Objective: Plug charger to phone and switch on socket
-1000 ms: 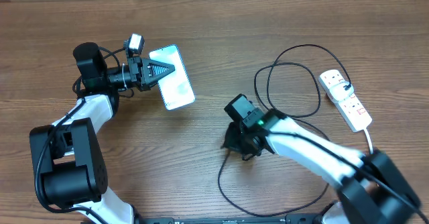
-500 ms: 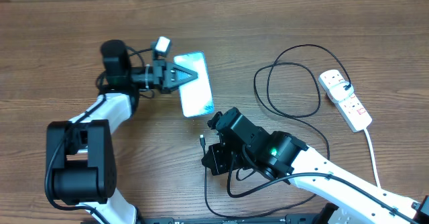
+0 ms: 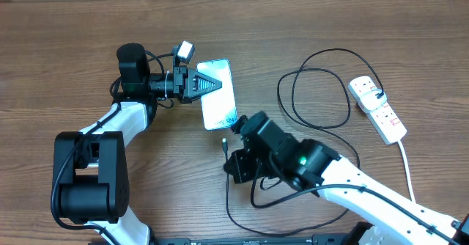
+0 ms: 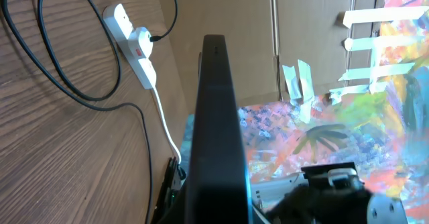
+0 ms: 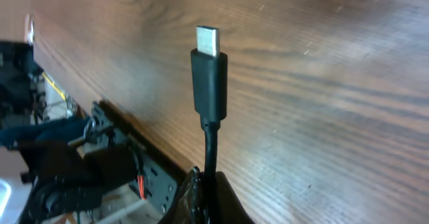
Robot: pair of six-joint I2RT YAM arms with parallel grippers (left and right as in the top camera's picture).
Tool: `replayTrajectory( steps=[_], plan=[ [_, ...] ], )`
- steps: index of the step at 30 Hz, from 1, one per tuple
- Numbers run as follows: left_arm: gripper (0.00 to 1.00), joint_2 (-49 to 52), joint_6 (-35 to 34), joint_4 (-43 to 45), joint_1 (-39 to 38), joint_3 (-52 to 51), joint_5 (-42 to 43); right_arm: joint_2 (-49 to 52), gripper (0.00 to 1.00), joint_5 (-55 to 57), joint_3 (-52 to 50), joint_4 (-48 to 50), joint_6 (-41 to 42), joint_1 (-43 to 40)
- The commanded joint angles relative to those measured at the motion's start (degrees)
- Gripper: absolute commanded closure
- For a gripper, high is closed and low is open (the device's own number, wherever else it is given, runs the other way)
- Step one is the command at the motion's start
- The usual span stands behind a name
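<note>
The charger's USB-C connector [image 5: 209, 83] stood bare-tipped just off 1 short end of the phone [image 3: 221, 107]. The right gripper [image 5: 204, 202] was clamped on its cord a short way behind the housing. The housing looked stiff and light and the cord limp, so a hold nearer the housing would likely steady the tip. The phone, slim and probably slippery, sat clamped between the left gripper's [image 3: 211, 84] 2 fingers. Well to the phone's right lay the cable coils and the power strip [image 3: 377, 109].
</note>
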Motion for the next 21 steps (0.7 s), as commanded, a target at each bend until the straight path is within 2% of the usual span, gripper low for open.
replayTrajectory(
  steps=[1,6,15,21],
  plan=[
    [0.96,0.1,-0.4,0.4,-0.1,1.3,1.6,-0.2,0.96,-2.6,0.4,2.6,-1.4,-2.6],
    [0.96,0.1,-0.4,0.4,-0.1,1.3,1.6,-0.2,0.96,-5.7,0.4,5.7,-1.5,-3.6],
    [0.96,0.1,-0.5,0.4,-0.1,1.3,1.6,-0.1,0.96,-6.3,0.4,5.2,-1.3,-3.6],
    [0.96,0.1,-3.5,0.4,-0.1,1.3,1.6,0.0,0.96,-6.3,0.4,5.3,-1.0,-3.6]
  ],
)
